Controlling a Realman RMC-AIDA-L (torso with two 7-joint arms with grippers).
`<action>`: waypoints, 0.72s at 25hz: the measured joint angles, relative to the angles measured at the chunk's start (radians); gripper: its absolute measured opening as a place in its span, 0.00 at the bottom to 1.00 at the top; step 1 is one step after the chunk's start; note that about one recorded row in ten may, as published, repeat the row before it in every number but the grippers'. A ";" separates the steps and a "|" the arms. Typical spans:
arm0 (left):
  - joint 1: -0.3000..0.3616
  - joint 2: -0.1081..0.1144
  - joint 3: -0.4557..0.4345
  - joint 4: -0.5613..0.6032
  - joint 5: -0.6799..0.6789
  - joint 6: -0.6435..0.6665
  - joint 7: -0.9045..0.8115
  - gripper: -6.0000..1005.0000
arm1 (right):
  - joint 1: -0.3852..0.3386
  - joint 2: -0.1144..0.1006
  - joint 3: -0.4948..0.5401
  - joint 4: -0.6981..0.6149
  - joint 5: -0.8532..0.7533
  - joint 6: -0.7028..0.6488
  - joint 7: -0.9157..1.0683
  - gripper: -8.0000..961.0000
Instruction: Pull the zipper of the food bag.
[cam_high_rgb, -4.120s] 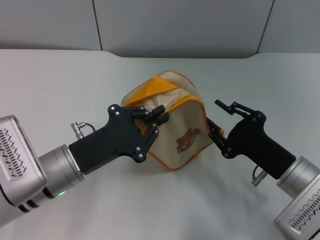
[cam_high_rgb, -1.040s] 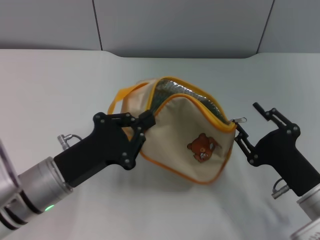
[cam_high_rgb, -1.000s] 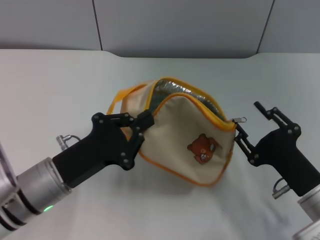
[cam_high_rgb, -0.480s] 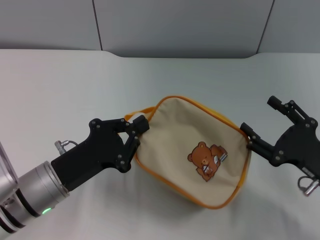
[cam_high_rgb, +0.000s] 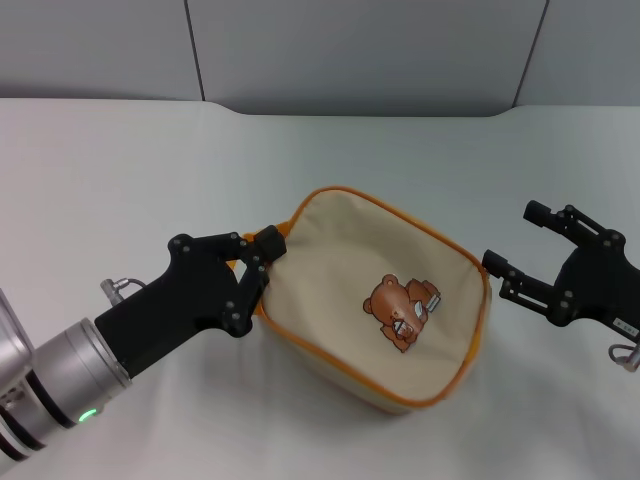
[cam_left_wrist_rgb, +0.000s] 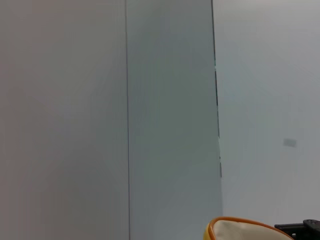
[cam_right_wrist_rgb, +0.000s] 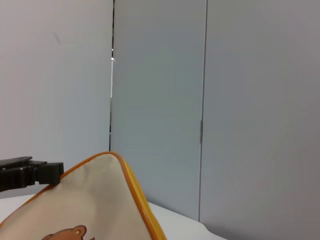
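tilted, bear up, the food bag (cam_high_rgb: 375, 300) is pinched by the left claw (cam_high_rgb: 262, 262); right claw (cam_high_rgb: 520, 250) gapes, holding nothing

You are looking at a bare robot test station, like a lab bench. A plain white table (cam_high_rgb: 120, 170) fills the near and middle ground, and grey wall panels (cam_high_rgb: 360, 50) with thin vertical seams close off the far side. No household or shop furnishings appear around it.

Even, bright, diffuse light from above; soft shadows lie under the bag (cam_high_rgb: 380, 300) and left gripper (cam_high_rgb: 262, 262) (no glare anywhere). All views are sharp, without visible edge distortion.
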 joint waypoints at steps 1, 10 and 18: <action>0.000 0.000 0.000 0.003 0.000 0.000 -0.007 0.03 | 0.001 0.000 -0.001 -0.001 0.000 0.001 0.003 0.86; -0.001 0.002 0.031 0.045 0.008 0.016 -0.075 0.18 | 0.018 0.000 -0.066 -0.035 0.000 -0.029 0.102 0.86; -0.006 0.002 0.203 0.159 0.008 0.045 -0.194 0.56 | 0.025 -0.001 -0.270 -0.116 0.000 -0.061 0.238 0.86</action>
